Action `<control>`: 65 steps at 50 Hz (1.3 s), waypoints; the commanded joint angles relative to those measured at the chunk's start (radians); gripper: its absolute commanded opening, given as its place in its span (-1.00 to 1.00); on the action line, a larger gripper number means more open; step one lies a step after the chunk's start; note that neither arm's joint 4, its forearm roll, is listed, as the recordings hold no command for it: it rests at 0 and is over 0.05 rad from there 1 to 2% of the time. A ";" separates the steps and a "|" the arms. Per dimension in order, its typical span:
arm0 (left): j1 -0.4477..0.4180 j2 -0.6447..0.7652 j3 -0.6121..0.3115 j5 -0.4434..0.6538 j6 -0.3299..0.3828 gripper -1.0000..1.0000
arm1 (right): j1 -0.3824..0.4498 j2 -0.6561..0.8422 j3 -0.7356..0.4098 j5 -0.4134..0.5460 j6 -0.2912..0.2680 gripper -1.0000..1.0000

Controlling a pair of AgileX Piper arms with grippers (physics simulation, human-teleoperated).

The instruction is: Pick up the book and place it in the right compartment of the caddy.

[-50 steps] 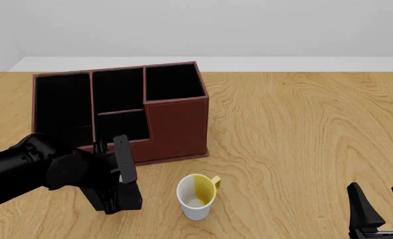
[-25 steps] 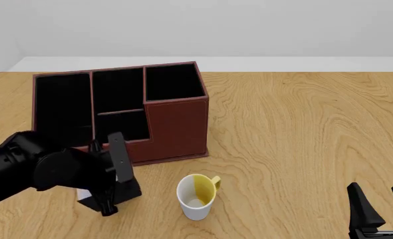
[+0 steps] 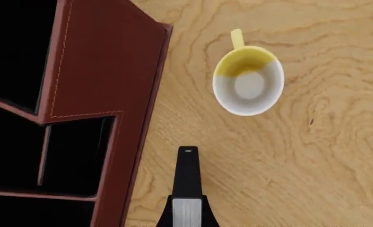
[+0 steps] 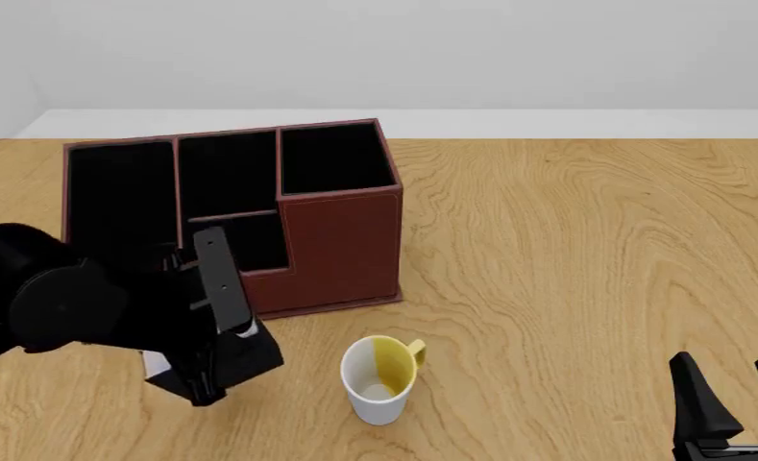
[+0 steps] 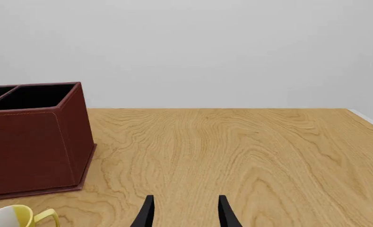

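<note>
My left gripper point(image 4: 208, 377) is shut on the book point(image 4: 253, 351), a small black hardcover with white pages, and holds it tilted just in front of the caddy's low front wall. In the left wrist view the book point(image 3: 187, 210) sits between the fingers of the left gripper point(image 3: 187, 222). The red-brown caddy point(image 4: 340, 240) stands at the back left; its right compartment point(image 4: 336, 158) is the tall square black-lined cell, up and to the right of the book. The caddy also shows in the left wrist view point(image 3: 104, 61) and the right wrist view point(image 5: 35, 142). My right gripper point(image 4: 738, 399) is open and empty at the front right, also in its own view point(image 5: 185, 213).
A white-and-yellow mug point(image 4: 379, 379) stands upright on the wooden table point(image 4: 584, 240), right of the book and in front of the caddy's tall corner. It also shows in the left wrist view point(image 3: 249, 85) and at the edge of the right wrist view point(image 5: 10, 220).
My left arm has moved up and to the left with the book, and the book's white pages have come into sight. The right arm, mug and caddy have not moved.
</note>
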State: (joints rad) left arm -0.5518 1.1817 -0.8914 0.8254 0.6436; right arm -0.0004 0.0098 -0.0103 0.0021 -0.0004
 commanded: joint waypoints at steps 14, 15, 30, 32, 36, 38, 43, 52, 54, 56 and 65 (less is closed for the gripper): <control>0.013 -0.099 -0.150 0.135 -0.032 -1.00 | 0.000 0.000 0.000 0.000 0.000 1.00; 0.014 -0.098 -0.165 0.146 -0.030 -1.00 | 0.000 0.000 0.000 0.000 0.000 1.00; 0.043 -0.070 -0.369 0.258 -0.038 -1.00 | 0.000 0.000 0.000 0.000 0.000 1.00; 0.042 -0.066 -0.379 0.263 -0.039 -1.00 | 0.000 0.000 0.000 0.000 0.000 1.00; 0.052 -0.049 -0.437 0.295 -0.040 -1.00 | 0.000 0.000 0.000 0.000 0.000 1.00; 0.065 -0.045 -0.462 0.310 -0.035 -1.00 | 0.000 0.000 0.000 0.000 0.000 1.00; 0.083 -0.026 -0.546 0.350 -0.040 -1.00 | 0.000 0.000 0.000 0.000 0.000 1.00; 0.109 0.020 -0.675 0.394 -0.050 -1.00 | 0.000 0.000 0.000 0.000 0.000 1.00; 0.112 0.025 -0.694 0.394 -0.056 -1.00 | 0.000 0.000 0.000 0.000 0.000 1.00; 0.105 0.034 -0.713 0.394 -0.073 -1.00 | 0.000 0.001 0.000 0.000 0.000 1.00; 0.105 0.069 -0.791 0.394 -0.094 -1.00 | 0.000 0.000 0.000 0.000 0.000 1.00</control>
State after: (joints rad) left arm -0.4697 1.2718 -1.6043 1.2200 0.5959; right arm -0.0004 0.0099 -0.0103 0.0020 -0.0004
